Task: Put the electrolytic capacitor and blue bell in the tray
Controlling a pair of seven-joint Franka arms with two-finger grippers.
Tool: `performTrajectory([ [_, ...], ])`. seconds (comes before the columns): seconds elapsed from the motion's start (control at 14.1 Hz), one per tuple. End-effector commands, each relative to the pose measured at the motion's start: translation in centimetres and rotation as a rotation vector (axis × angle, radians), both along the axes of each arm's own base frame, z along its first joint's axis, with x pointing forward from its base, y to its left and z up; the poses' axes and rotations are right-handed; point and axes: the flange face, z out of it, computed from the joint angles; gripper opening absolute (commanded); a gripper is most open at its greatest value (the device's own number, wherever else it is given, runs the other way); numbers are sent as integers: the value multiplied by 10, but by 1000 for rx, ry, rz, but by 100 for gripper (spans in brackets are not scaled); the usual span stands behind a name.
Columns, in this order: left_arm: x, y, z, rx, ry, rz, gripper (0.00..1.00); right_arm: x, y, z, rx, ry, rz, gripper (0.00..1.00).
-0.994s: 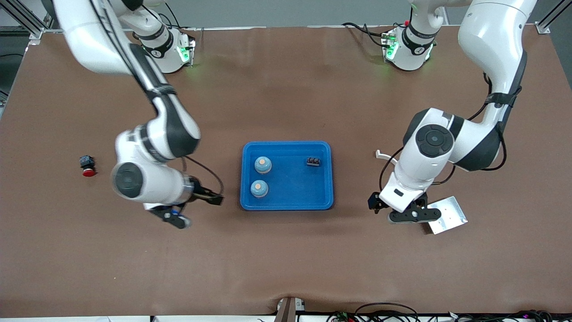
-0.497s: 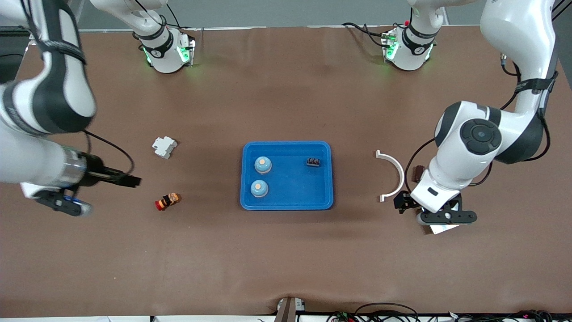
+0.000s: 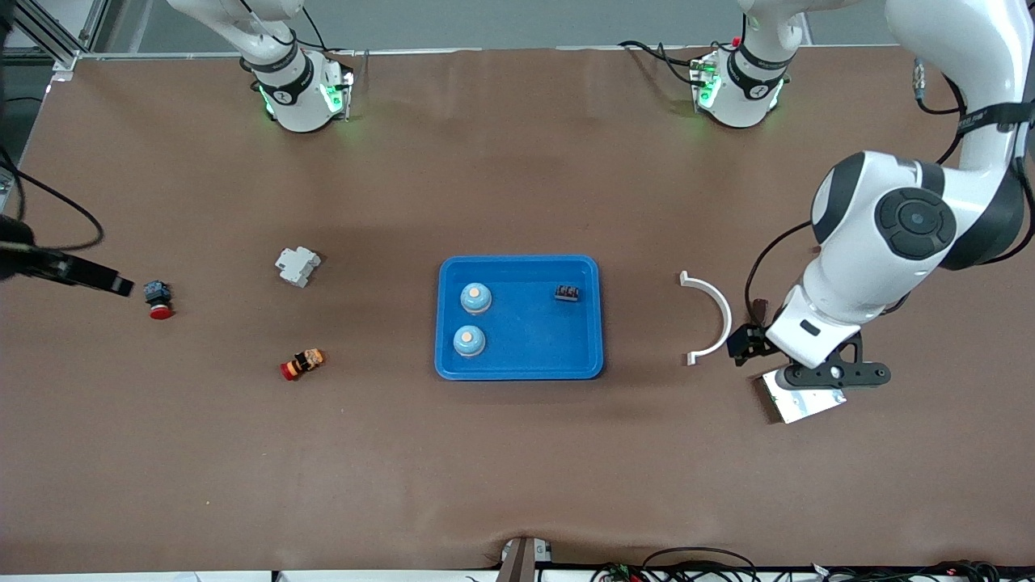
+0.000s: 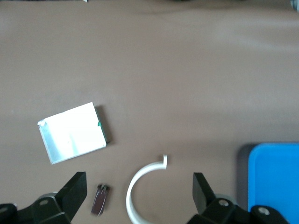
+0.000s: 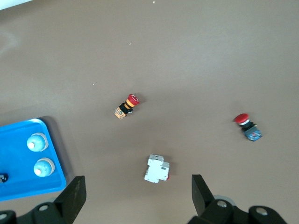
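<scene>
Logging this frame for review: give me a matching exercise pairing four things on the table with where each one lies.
Things:
1. two blue bells
2. white curved piece
3. shiny metal plate
4. white block

Places:
A. under the left tool, toward the left arm's end
B. in the blue tray
C. on the table between the tray and the left tool
D. on the table toward the right arm's end, farther from the front camera than the orange and red part

Pairs: 1-B, 2-C, 3-A, 4-D
</scene>
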Motion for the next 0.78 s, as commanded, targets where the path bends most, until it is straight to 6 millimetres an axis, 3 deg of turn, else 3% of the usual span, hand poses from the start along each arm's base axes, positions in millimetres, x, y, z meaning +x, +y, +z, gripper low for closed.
performTrajectory([
  [0.0,-16,19,44,-19,23,-32,100,-22,7,22,-48,-18,40,100],
  [0.28,-43,31,80,-6,90,-87,100,-34,30,37,-156,1,93,100],
  [0.71,-66,62,105,-35,170,-64,100,-41,30,31,-169,52,98,100],
])
